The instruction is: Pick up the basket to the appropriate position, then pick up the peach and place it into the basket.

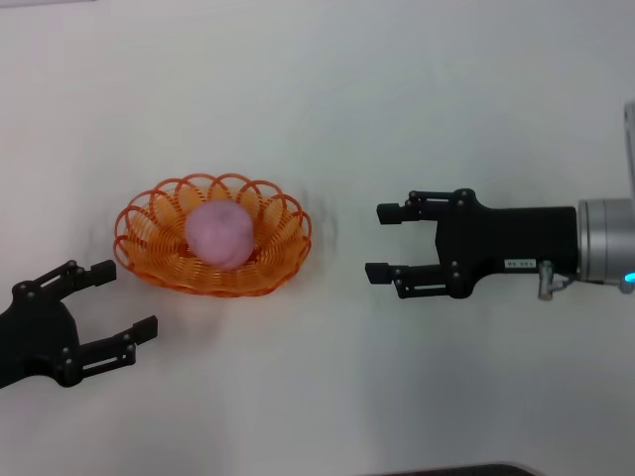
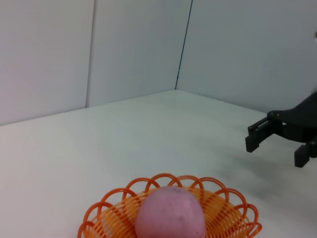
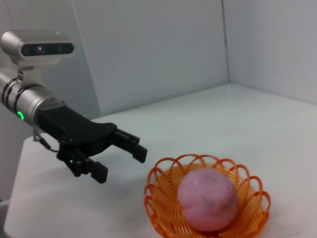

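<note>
Orange basket (image 1: 212, 236) sits on the white table (image 1: 327, 89), peach (image 1: 220, 234) resting inside it, roughly centred. Left gripper (image 1: 124, 300) is near the basket on its left-front side, not touching, jaws spread apart and empty. Right gripper (image 1: 383, 241) is on the basket's right, well apart from the rim, fingers pointing toward it, also spread and holding nothing. In the right wrist view the peach (image 3: 207, 199) fills the basket (image 3: 163, 198) middle, left gripper (image 3: 121, 161) beside it.
</note>
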{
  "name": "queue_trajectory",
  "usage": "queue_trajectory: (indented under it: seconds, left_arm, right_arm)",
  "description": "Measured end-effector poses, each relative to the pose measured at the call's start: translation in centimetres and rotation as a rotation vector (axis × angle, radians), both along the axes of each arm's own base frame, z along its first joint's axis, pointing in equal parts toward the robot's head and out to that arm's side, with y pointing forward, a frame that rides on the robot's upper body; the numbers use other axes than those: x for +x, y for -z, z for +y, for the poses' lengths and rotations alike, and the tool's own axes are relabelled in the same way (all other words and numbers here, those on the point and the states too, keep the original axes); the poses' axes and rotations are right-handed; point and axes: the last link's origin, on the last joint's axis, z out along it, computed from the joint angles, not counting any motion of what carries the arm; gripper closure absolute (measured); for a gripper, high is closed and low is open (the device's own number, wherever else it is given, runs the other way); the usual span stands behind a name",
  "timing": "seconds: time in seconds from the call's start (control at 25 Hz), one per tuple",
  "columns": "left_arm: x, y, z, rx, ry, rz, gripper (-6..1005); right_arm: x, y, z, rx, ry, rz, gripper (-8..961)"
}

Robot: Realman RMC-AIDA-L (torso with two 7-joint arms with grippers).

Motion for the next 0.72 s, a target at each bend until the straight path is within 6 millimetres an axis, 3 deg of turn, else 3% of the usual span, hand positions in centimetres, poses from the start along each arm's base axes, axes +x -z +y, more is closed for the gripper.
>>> queue_trajectory:
  seconds: [0.24,0.72]
  left_arm:
    - [-0.2,0.2,0.1,0.003,-0.007,0.013,123]
    - [-0.4,0.2,0.3,0.009,-0.015,0.026,123]
  right_arm:
    - [1.7,0.8,-1.1,0.072,0.024,0.026,171]
    - [2.3,1.7,-0.9,0.069,0.062,-0.011,172]
